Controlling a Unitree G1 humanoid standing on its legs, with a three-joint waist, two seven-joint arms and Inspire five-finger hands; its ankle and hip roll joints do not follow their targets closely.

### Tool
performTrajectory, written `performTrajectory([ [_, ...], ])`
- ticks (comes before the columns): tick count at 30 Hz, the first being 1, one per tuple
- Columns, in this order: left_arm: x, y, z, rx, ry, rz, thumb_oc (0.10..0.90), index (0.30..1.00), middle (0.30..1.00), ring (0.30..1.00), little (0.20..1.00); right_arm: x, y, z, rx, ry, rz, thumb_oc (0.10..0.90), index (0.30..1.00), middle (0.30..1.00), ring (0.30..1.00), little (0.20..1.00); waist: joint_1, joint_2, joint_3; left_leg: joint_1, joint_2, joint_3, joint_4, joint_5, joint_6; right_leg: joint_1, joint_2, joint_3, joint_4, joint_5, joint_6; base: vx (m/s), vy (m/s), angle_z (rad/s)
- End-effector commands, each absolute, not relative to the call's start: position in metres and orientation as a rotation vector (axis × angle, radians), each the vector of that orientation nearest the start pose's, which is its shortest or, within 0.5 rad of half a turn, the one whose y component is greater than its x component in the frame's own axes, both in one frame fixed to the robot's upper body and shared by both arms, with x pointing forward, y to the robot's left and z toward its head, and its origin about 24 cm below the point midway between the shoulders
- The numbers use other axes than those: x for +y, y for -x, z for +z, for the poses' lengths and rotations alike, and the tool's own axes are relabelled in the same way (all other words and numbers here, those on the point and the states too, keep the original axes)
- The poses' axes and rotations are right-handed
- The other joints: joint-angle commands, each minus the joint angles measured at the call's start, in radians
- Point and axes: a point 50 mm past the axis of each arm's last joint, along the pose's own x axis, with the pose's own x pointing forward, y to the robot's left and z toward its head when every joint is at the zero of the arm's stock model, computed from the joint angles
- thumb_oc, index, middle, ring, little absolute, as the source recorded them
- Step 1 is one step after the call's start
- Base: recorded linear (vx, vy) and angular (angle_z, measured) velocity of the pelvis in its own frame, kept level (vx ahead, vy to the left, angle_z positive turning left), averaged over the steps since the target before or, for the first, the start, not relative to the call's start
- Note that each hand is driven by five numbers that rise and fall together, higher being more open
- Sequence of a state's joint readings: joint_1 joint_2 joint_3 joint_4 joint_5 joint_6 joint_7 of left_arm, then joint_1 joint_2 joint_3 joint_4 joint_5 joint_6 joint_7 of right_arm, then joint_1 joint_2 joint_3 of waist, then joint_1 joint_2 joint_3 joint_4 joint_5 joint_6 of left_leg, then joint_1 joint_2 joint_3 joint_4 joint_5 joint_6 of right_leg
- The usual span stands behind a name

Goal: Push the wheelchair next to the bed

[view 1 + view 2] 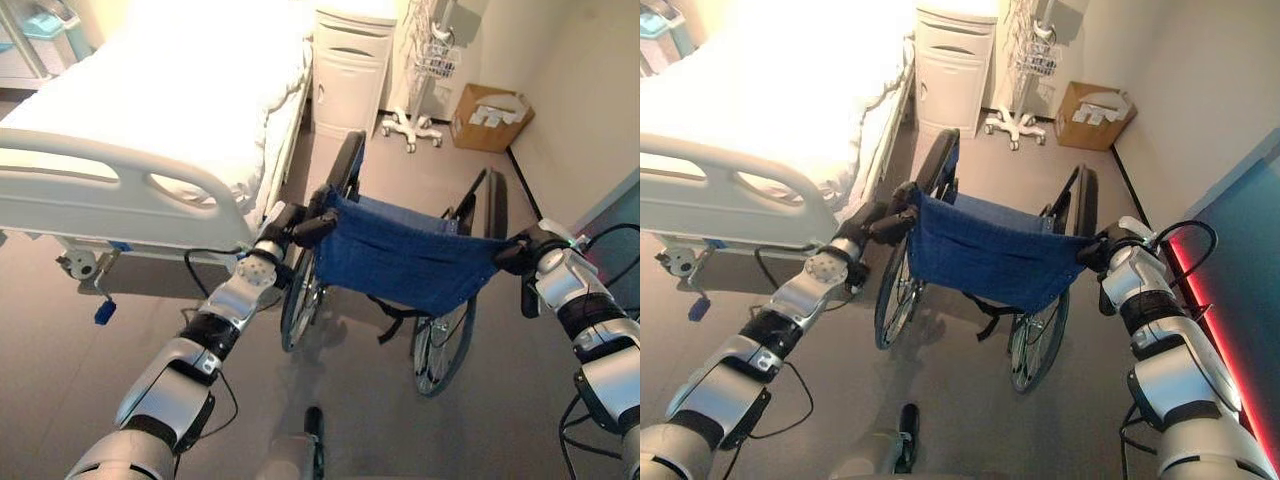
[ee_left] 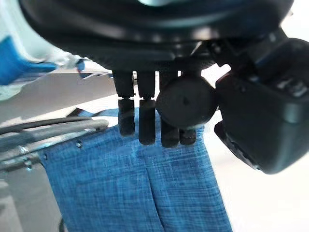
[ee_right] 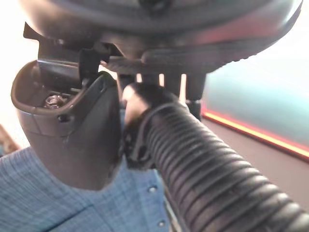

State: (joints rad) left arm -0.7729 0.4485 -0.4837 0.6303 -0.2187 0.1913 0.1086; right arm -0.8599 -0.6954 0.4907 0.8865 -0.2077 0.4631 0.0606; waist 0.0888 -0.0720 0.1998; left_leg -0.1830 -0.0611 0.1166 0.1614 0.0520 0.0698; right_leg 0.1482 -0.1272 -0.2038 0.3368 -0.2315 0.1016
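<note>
Got my left hand [image 1: 300,225] and right hand [image 1: 520,252] wrapped round the push handles of the wheelchair [image 1: 400,255], which sits just off the bed's [image 1: 150,120] foot corner.

A white bedside cabinet [image 1: 352,68], a wheeled IV stand [image 1: 412,128] and a cardboard box [image 1: 490,117] line the far wall.

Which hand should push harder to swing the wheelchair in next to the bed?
Probably the right hand. Both hands are on the wheelchair's push handles, and the bed lies to the robot's left. Pushing more from the right handle, with the left hand steadying, should turn the chair toward the bed.
</note>
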Motion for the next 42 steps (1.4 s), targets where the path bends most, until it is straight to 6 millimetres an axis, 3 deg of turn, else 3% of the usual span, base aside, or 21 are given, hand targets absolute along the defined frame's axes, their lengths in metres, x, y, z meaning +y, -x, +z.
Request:
performTrajectory([
  [1, 0.157, -0.359, 0.062, 0.238, -0.617, -0.175, 0.4, 0.3, 0.3, 0.3, 0.3, -0.237, -0.394, 0.141, 0.274, 1.226, 0.004, 0.4, 0.3, 0.3, 0.3, 0.3, 0.099, 0.037, 0.068, -0.041, 0.004, -0.001, -0.016, -0.013, -0.016, 0.063, 0.015, 0.069, 0.068, 0.253, 0.051, 0.28, 0.193, -0.28],
  [5, 0.154, -0.354, 0.05, 0.263, -0.603, -0.166, 0.4, 0.3, 0.3, 0.3, 0.3, -0.234, -0.391, 0.131, 0.265, 1.206, 0.02, 0.4, 0.3, 0.3, 0.3, 0.3, 0.076, 0.038, 0.055, -0.003, -0.02, -0.049, -0.023, -0.031, 0.0, -0.009, 0.004, 0.108, 0.12, 0.304, 0.047, 0.32, 0.127, 0.06],
  [9, 0.154, -0.352, 0.044, 0.264, -0.605, -0.127, 0.4, 0.3, 0.3, 0.3, 0.3, -0.227, -0.392, 0.132, 0.254, 1.209, 0.028, 0.4, 0.3, 0.3, 0.3, 0.3, 0.016, 0.061, 0.087, 0.082, -0.017, -0.114, -0.032, -0.062, 0.004, -0.234, -0.001, 0.134, 0.05, 0.304, 0.033, 0.26, -0.044, -0.22],
  [10, 0.156, -0.352, 0.045, 0.25, -0.604, -0.114, 0.4, 0.3, 0.3, 0.3, 0.3, -0.224, -0.393, 0.138, 0.226, 1.213, 0.017, 0.4, 0.3, 0.3, 0.3, 0.3, -0.015, 0.058, 0.122, 0.109, -0.026, -0.138, -0.019, -0.094, 0.013, -0.353, -0.002, 0.142, 0.017, 0.346, 0.037, 0.23, -0.107, -0.23],
  [12, 0.155, -0.353, 0.048, 0.234, -0.599, -0.116, 0.4, 0.3, 0.3, 0.3, 0.3, -0.223, -0.394, 0.148, 0.213, 1.216, 0.004, 0.4, 0.3, 0.3, 0.3, 0.3, -0.046, 0.03, 0.153, 0.135, -0.057, -0.158, 0.027, -0.155, 0.021, -0.429, -0.021, 0.138, -0.076, 0.417, 0.052, 0.43, -0.191, 0.13],
  [15, 0.149, -0.355, 0.053, 0.222, -0.595, -0.143, 0.4, 0.3, 0.3, 0.3, 0.3, -0.225, -0.395, 0.162, 0.22, 1.224, -0.011, 0.4, 0.3, 0.3, 0.3, 0.3, -0.072, 0.011, 0.171, 0.194, -0.069, -0.184, 0.071, -0.228, 0.012, -0.454, -0.05, 0.111, -0.28, 0.429, 0.072, 0.52, -0.205, 0.73],
  [17, 0.142, -0.355, 0.054, 0.222, -0.595, -0.172, 0.4, 0.3, 0.3, 0.3, 0.3, -0.229, -0.395, 0.167, 0.242, 1.224, -0.015, 0.4, 0.3, 0.3, 0.3, 0.3, -0.08, 0.008, 0.176, 0.229, -0.057, -0.203, 0.077, -0.252, 0.005, -0.441, -0.056, 0.127, -0.334, 0.436, 0.08, 0.66, -0.286, 1.43],
  [19, 0.135, -0.355, 0.056, 0.215, -0.607, -0.205, 0.4, 0.3, 0.3, 0.3, 0.3, -0.231, -0.396, 0.173, 0.253, 1.234, -0.027, 0.4, 0.3, 0.3, 0.3, 0.3, -0.088, -0.003, 0.175, 0.233, -0.05, -0.236, 0.112, -0.284, 0.0, -0.438, -0.068, 0.179, -0.316, 0.439, 0.078, 0.59, -0.358, 1.19],
  [23, 0.131, -0.355, 0.056, 0.209, -0.59, -0.199, 0.4, 0.3, 0.3, 0.3, 0.3, -0.236, -0.397, 0.179, 0.265, 1.209, -0.04, 0.4, 0.3, 0.3, 0.3, 0.3, -0.085, -0.016, 0.158, 0.218, 0.004, -0.251, 0.148, -0.31, -0.026, -0.43, -0.079, 0.181, -0.192, 0.398, 0.082, 0.37, -0.319, 0.51],
  [24, 0.131, -0.354, 0.057, 0.194, -0.608, -0.195, 0.4, 0.3, 0.3, 0.3, 0.3, -0.237, -0.398, 0.183, 0.275, 1.223, -0.037, 0.4, 0.3, 0.3, 0.3, 0.3, -0.094, -0.009, 0.15, 0.288, 0.099, -0.222, 0.115, -0.304, -0.077, -0.439, -0.101, 0.14, -0.127, 0.396, 0.088, 0.55, -0.379, 0.75],
  [25, 0.13, -0.353, 0.056, 0.188, -0.614, -0.197, 0.4, 0.3, 0.3, 0.3, 0.3, -0.242, -0.397, 0.183, 0.289, 1.221, -0.043, 0.4, 0.3, 0.3, 0.3, 0.3, -0.108, -0.002, 0.14, 0.323, 0.152, -0.19, 0.081, -0.258, -0.103, -0.439, -0.098, 0.115, -0.13, 0.394, 0.085, 0.55, -0.37, 0.86],
  [27, 0.131, -0.356, 0.061, 0.173, -0.613, -0.197, 0.4, 0.3, 0.3, 0.3, 0.3, -0.247, -0.396, 0.188, 0.296, 1.212, -0.066, 0.4, 0.3, 0.3, 0.3, 0.3, -0.119, 0.01, 0.135, 0.326, 0.203, -0.171, 0.045, -0.172, -0.127, -0.431, -0.083, 0.082, -0.139, 0.381, 0.068, 0.28, -0.243, 0.65],
  [31, 0.129, -0.365, 0.069, 0.161, -0.603, -0.163, 0.4, 0.3, 0.3, 0.3, 0.3, -0.244, -0.399, 0.201, 0.256, 1.21, -0.103, 0.4, 0.3, 0.3, 0.3, 0.3, -0.136, 0.027, 0.148, 0.294, 0.219, -0.173, 0.01, -0.094, -0.149, -0.418, -0.046, 0.057, -0.138, 0.336, 0.034, 0.22, -0.16, 0.49],
  [36, 0.129, -0.367, 0.07, 0.162, -0.562, -0.15, 0.4, 0.3, 0.3, 0.3, 0.3, -0.243, -0.398, 0.207, 0.238, 1.238, -0.109, 0.4, 0.3, 0.3, 0.3, 0.3, -0.177, 0.058, 0.126, 0.348, 0.261, -0.152, 0.0, 0.009, -0.185, -0.427, -0.019, 0.036, -0.104, 0.29, 0.001, 0.23, -0.068, 0.27],
  [37, 0.13, -0.366, 0.069, 0.17, -0.53, -0.152, 0.4, 0.3, 0.3, 0.3, 0.3, -0.245, -0.397, 0.203, 0.248, 1.238, -0.096, 0.4, 0.3, 0.3, 0.3, 0.3, -0.193, 0.062, 0.105, 0.369, 0.289, -0.149, 0.035, 0.071, -0.195, -0.435, -0.007, 0.029, -0.089, 0.272, -0.017, 0.24, -0.082, 0.28],
  [40, 0.132, -0.364, 0.065, 0.189, -0.505, -0.155, 0.4, 0.3, 0.3, 0.3, 0.3, -0.244, -0.396, 0.196, 0.253, 1.24, -0.065, 0.4, 0.3, 0.3, 0.3, 0.3, -0.188, 0.047, 0.084, 0.359, 0.296, -0.175, 0.185, 0.147, -0.198, -0.401, 0.015, 0.019, -0.085, 0.23, -0.057, 0.31, -0.156, 0.47],
  [41, 0.132, -0.364, 0.065, 0.195, -0.501, -0.164, 0.4, 0.3, 0.3, 0.3, 0.3, -0.243, -0.396, 0.19, 0.262, 1.233, -0.062, 0.4, 0.3, 0.3, 0.3, 0.3, -0.178, 0.037, 0.085, 0.318, 0.293, -0.176, 0.252, 0.166, -0.193, -0.371, 0.023, 0.017, -0.088, 0.214, -0.071, 0.38, -0.218, 0.14],
  [42, 0.131, -0.363, 0.065, 0.2, -0.507, -0.182, 0.4, 0.3, 0.3, 0.3, 0.3, -0.241, -0.394, 0.182, 0.281, 1.226, -0.05, 0.4, 0.3, 0.3, 0.3, 0.3, -0.155, 0.02, 0.1, 0.207, 0.268, -0.185, 0.359, 0.173, -0.174, -0.308, 0.039, 0.027, -0.096, 0.191, -0.09, 0.46, -0.244, 0.04],
])
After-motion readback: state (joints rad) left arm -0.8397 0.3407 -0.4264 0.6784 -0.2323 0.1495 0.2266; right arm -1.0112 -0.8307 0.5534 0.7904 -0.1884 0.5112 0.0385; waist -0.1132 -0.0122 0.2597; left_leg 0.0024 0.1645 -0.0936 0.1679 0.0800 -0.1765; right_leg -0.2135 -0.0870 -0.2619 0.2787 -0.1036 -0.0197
